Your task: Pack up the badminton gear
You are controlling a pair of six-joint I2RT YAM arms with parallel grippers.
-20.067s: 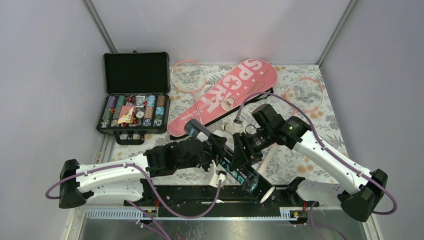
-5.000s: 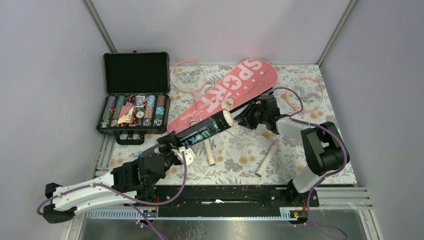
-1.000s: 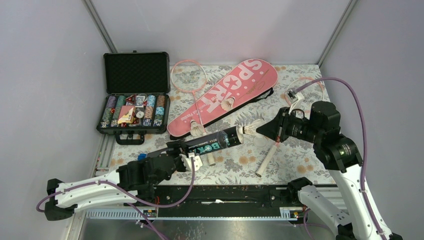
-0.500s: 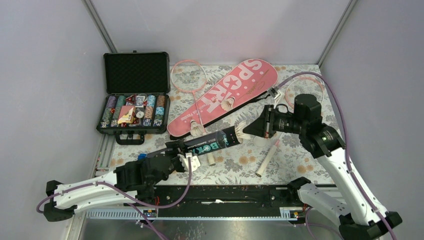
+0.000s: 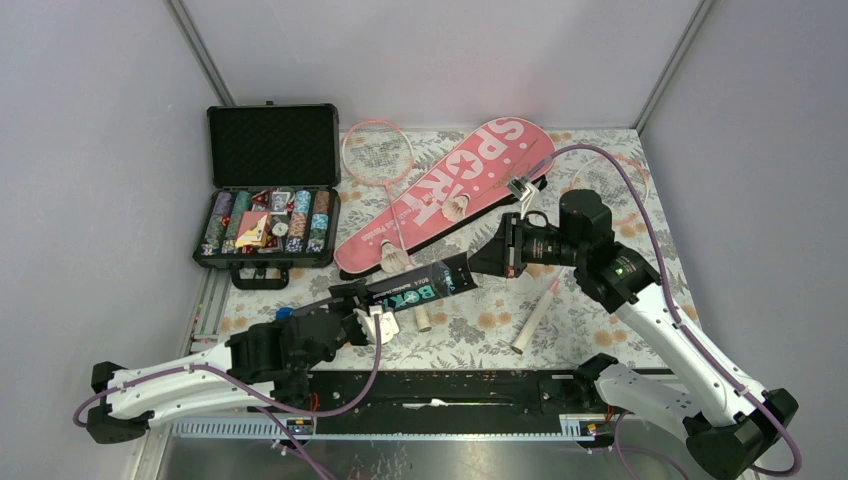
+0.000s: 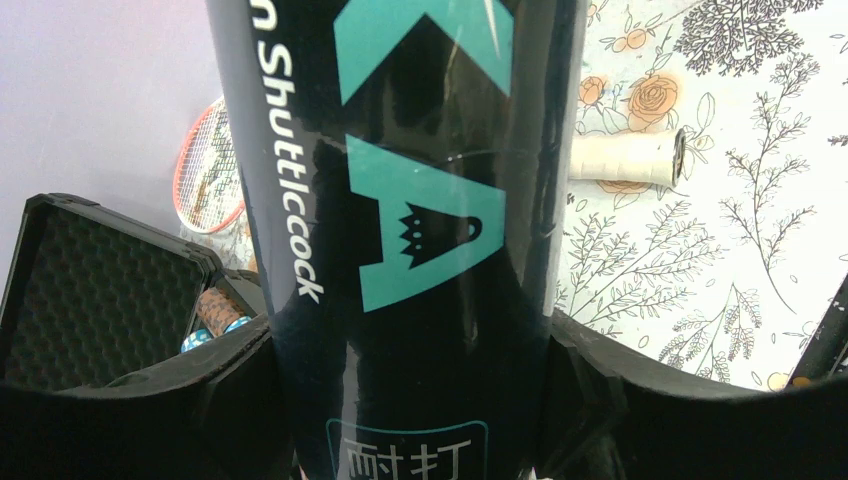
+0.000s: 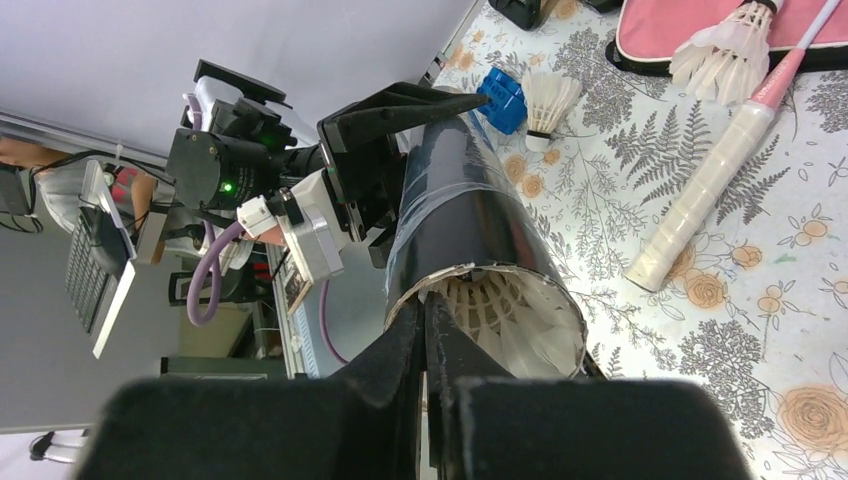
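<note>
While the pink bag (image 5: 450,190) lay at upper centre of the overhead view, my left gripper (image 5: 362,302) was clamped round the black tube (image 5: 420,288) slanting across mid-frame. My right gripper (image 5: 478,266), fingers together, sat at its open mouth with a shuttlecock (image 7: 500,300) just inside. I judged I should push straight along the tube's axis and hold the tube steady. Half a second earlier the feathers showed outside the mouth; now they had gone in.

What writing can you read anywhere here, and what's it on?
"SPORT": on the pink racket bag.
"Shuttlecock", big "KA" and "耐打": on the black tube.
Thin script beside "SPORT" on the bag: too small to read.
</note>
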